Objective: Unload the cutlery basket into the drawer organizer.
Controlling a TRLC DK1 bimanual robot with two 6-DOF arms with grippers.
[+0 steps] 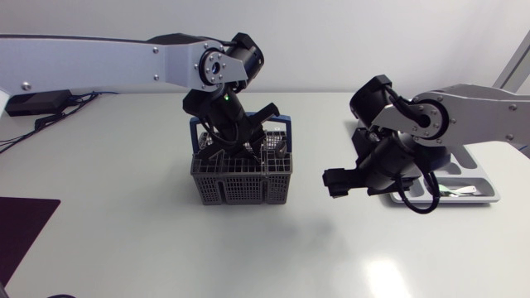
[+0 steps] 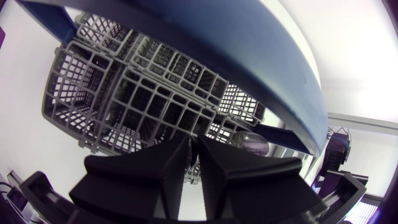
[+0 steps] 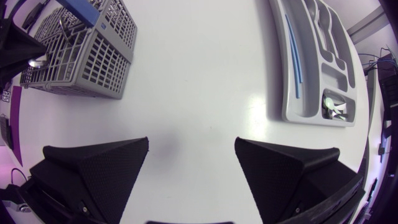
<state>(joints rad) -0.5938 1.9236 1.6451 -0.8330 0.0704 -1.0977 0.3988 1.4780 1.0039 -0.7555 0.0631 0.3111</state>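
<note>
— How's your hold?
— My left pincer (image 2: pixel 194 144) is sunk in the cutlery basket (image 1: pixel 240 186), centre of the overhead frame. Whether it has gripped anything, I cannot tell. My right pincer (image 1: pixel 335 180) gapes wide, empty.
— The risk?
— Snagging the blue handle (image 2: pixel 249 68) on the lift might tip the basket, well short of the drawer organizer (image 1: pixel 489 197) at far right.

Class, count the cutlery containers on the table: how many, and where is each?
2. The grey cutlery basket stands mid-table under the left arm; the drawer organizer lies at the table's right, partly under the right arm.
</note>
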